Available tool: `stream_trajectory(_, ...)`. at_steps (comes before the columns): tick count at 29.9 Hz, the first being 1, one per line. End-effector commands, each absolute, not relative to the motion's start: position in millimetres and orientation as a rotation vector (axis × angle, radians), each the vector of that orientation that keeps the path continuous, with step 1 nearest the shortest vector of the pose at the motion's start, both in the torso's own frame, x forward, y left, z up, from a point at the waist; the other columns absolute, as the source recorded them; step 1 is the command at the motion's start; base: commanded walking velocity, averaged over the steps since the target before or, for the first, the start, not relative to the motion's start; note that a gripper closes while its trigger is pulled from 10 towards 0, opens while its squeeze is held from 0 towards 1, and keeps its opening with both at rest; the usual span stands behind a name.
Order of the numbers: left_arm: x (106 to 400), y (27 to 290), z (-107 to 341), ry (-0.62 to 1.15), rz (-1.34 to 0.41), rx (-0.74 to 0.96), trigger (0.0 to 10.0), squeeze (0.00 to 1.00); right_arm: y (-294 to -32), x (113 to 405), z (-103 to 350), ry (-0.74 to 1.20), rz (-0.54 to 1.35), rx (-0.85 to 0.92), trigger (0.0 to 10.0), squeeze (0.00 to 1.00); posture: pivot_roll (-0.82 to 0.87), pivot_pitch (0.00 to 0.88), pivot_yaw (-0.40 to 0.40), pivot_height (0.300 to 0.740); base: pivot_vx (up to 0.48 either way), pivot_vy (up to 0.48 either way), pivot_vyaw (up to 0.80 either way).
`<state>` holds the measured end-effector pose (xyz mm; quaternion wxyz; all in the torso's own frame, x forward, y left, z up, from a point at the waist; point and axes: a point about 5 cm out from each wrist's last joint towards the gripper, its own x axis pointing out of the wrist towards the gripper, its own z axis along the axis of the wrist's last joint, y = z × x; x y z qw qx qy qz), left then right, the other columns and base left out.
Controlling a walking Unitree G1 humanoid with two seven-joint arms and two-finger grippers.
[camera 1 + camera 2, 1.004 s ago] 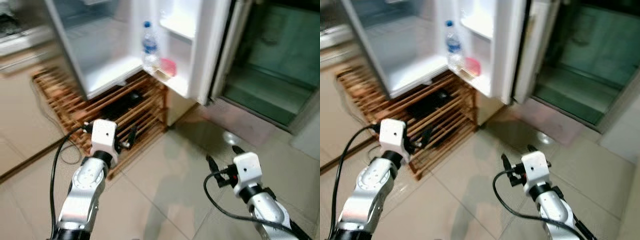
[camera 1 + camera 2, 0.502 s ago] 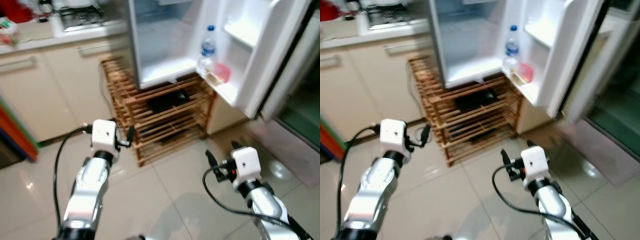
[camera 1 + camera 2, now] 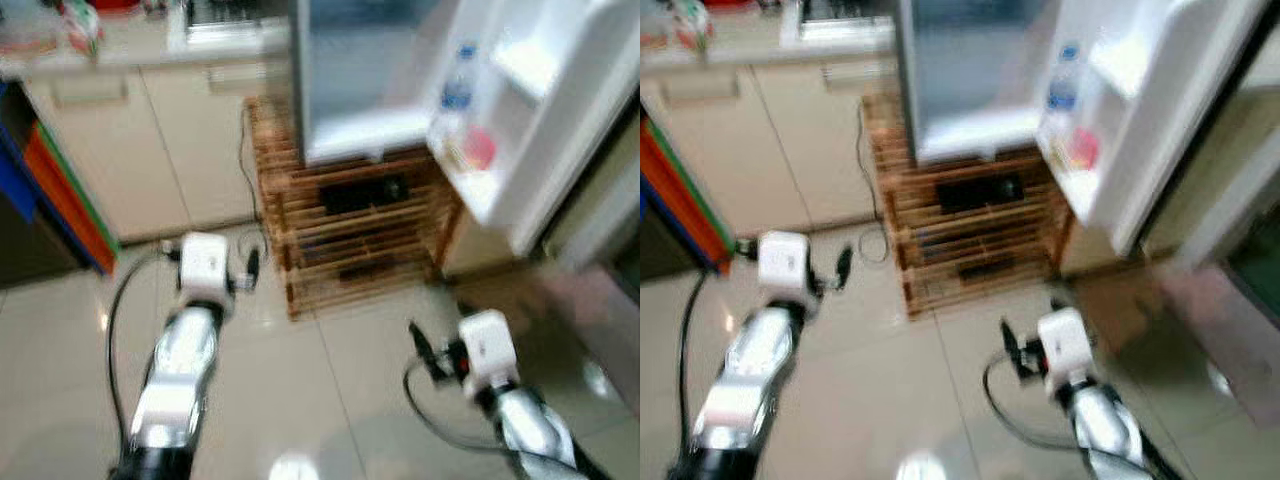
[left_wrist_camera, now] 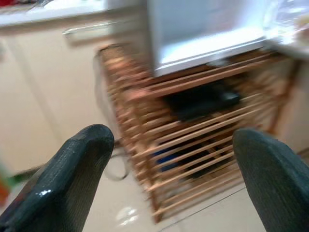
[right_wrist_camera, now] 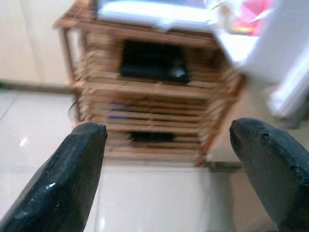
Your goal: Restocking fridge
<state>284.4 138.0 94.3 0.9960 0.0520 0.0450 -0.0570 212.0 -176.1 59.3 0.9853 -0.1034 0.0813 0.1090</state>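
One fridge (image 3: 370, 70), door (image 3: 545, 120) swung wide, standing on one slatted wooden rack (image 3: 355, 235). In the door shelf: one clear water bottle with blue cap (image 3: 455, 92), upright, and one pink container (image 3: 478, 150) just beside it. Main compartment apparently bare, though blurred. One black flat item (image 5: 152, 60) on an upper tier of the rack; a smaller dark item on a lower tier, too smeared to identify. One cream cabinet run (image 3: 150, 140) to the robot's left of the fridge, with a countertop carrying blurred packets. One red, blue and green object (image 3: 55, 190) at the far left edge, not identifiable. One black cable (image 3: 245, 165) trailing down beside the rack to the tiled floor (image 3: 330, 400).

Left gripper (image 4: 174, 179): fingers (image 4: 72, 169) spread wide apart, holding nothing, raised over the floor and aimed at the rack. Right gripper (image 5: 169, 169): fingers (image 5: 72, 174) likewise parted, empty, facing the rack front.

Head views: heavily motion-blurred, showing both silver arms, fridge and cabinets together. Wrist views: closer on the rack slats and the black item, with the fridge's lower edge above.
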Motion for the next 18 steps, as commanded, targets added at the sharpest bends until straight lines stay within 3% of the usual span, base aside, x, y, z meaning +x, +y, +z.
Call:
stream_trajectory(1,287,143,95,0.093,-0.111,0.134,10.0,0.00,-162,217,60,0.146,0.235,-0.207,10.0,0.09,-0.17,0.000,0.048,0.740,0.000,0.000,0.00)
stream_trajectory(7,288,140,94,0.086,-0.123,0.131,10.0,0.00,-151,227,55,0.147,0.211,-0.188,10.0,0.11,-0.16,0.000,0.054,0.740,0.000,-0.362,0.40)
stream_trajectory(11,288,140,96,0.077,-0.111,0.121,10.0,0.00,-148,235,47,0.154,0.218,-0.179,10.0,0.08,-0.14,0.000,0.051,0.740,0.063,-0.417,0.00)
stream_trajectory(18,269,173,75,0.118,-0.034,0.167,10.0,0.00,-167,229,45,0.147,0.185,-0.154,10.0,0.08,-0.13,0.000,0.039,0.740,0.293,-0.316,0.00)
